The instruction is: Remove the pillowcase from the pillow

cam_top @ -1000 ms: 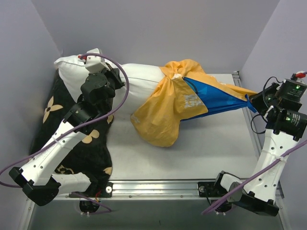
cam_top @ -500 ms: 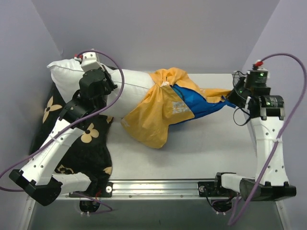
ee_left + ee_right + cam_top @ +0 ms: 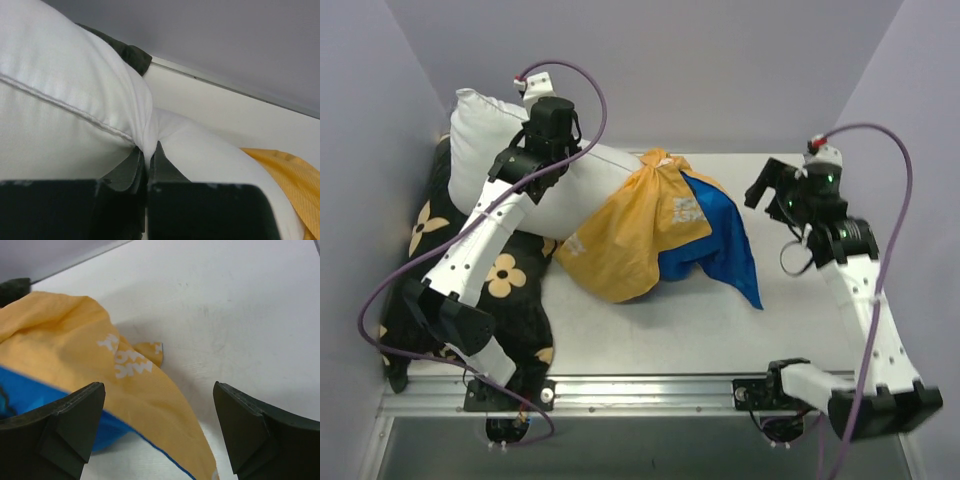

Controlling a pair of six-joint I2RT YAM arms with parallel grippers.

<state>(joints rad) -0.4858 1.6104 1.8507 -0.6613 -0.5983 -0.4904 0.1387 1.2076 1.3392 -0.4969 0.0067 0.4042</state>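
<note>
1. Upper left: the plump white rectangular pillow [image 3: 485, 140] lies across a black flower-patterned cushion [image 3: 510, 285], with the left jaws pinched shut on a fold of it.
2. Centre: the thin orange-and-blue fabric pillowcase [image 3: 640, 230] bunches around the pillow's right end and trails onto the grey tabletop [image 3: 720, 330].
3. The right jaws stand wide and empty just above the cloth.
4. The cloth looks limp, light and probably slippery, and is best gripped at its loose blue corner.

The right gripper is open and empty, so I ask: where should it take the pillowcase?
Probably the loose blue corner, approached from the right: it trails toward the right gripper, away from the pillow that the left gripper pinches, so pulling rightward should slide the pillowcase off.
</note>
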